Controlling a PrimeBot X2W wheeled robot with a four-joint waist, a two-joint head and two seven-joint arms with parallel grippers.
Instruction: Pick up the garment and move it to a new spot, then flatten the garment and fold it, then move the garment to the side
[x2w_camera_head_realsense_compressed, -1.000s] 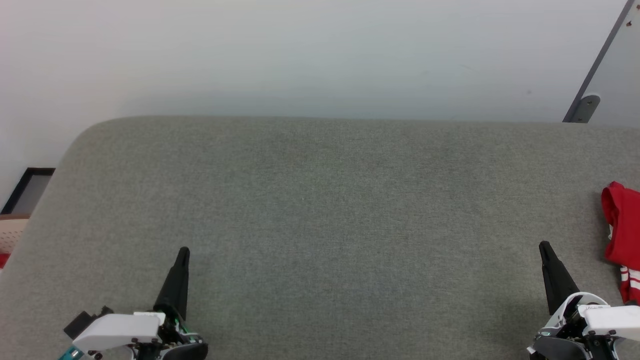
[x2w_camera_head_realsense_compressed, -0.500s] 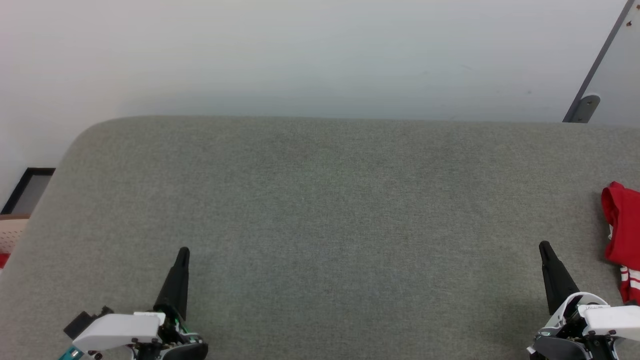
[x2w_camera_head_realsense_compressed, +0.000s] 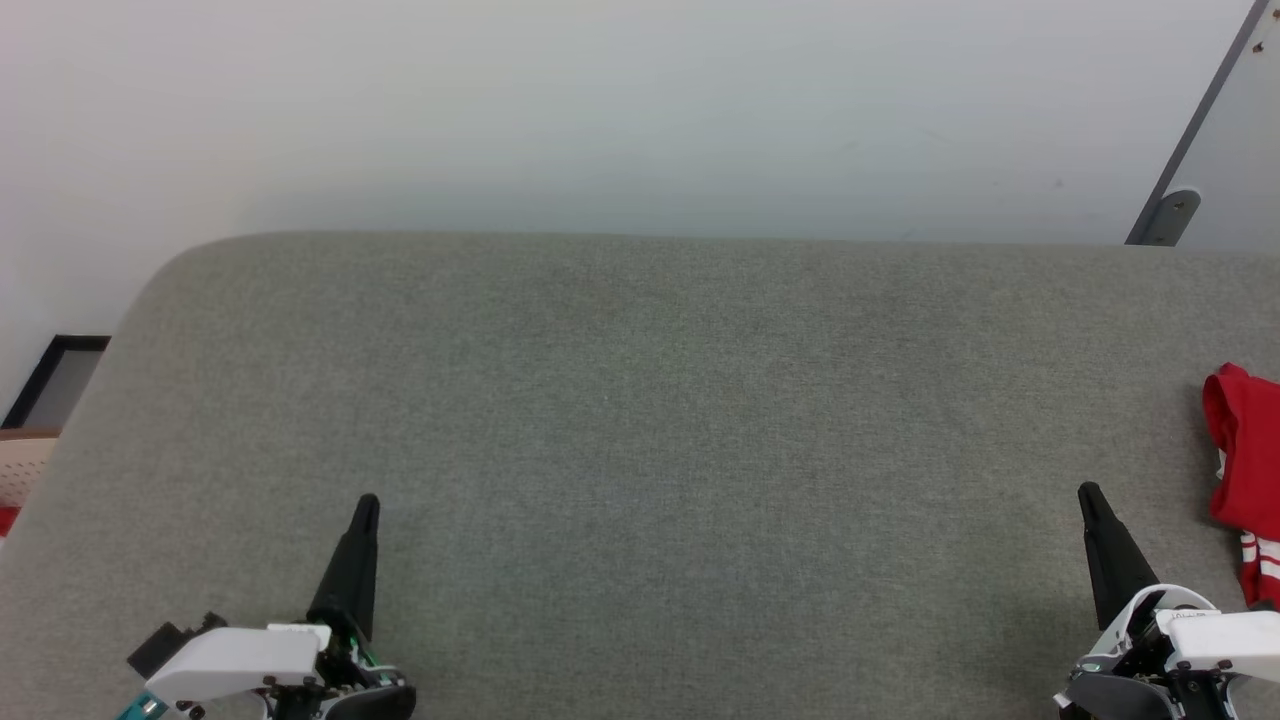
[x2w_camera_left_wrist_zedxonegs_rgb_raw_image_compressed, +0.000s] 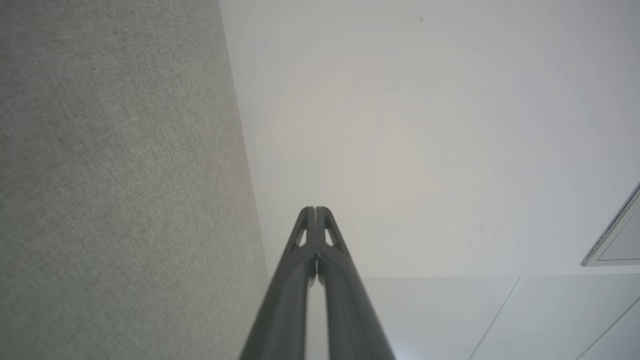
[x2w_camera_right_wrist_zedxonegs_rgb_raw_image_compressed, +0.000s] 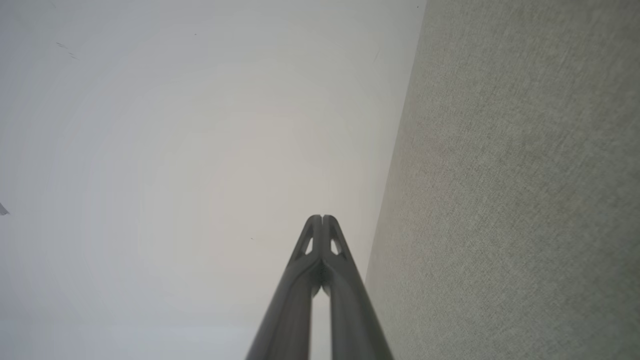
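The garment (x2w_camera_head_realsense_compressed: 1245, 470), a bright red crumpled bundle with a strip of red-and-white striping at its near end, lies on the grey fabric surface (x2w_camera_head_realsense_compressed: 640, 420) at the far right edge of the head view, where the frame cuts it off. It sits to the right of the right claw (x2w_camera_head_realsense_compressed: 1089, 491), level with the tip and a little beyond it, near but not touching. That claw has its two dark fingers pressed together into a single point. Its white wrist housing shows behind it in the bottom right corner. In the right wrist view the fingertips meet with no gap, the grey surface runs along the claw's right side, and a pale wall (x2w_camera_right_wrist_zedxonegs_rgb_raw_image_compressed: 175, 150) lies ahead and to its left.

Well apart from this claw, across a broad stretch of the surface, the left claw (x2w_camera_head_realsense_compressed: 367, 500) points the same way, away from the robot. Its fingers are likewise closed tip to tip. In the left wrist view the grey surface lies along this claw's left side and the wall is ahead.

Further left of the left claw, past the surface's rounded edge, a corner of a beige perforated basket (x2w_camera_head_realsense_compressed: 20, 468) shows with a scrap of red (x2w_camera_head_realsense_compressed: 5, 520) below it. A dark-framed panel (x2w_camera_head_realsense_compressed: 55, 375) leans just beyond. Far ahead and to the right of the right claw, a slanted grey panel carries a metal bracket (x2w_camera_head_realsense_compressed: 1168, 212).
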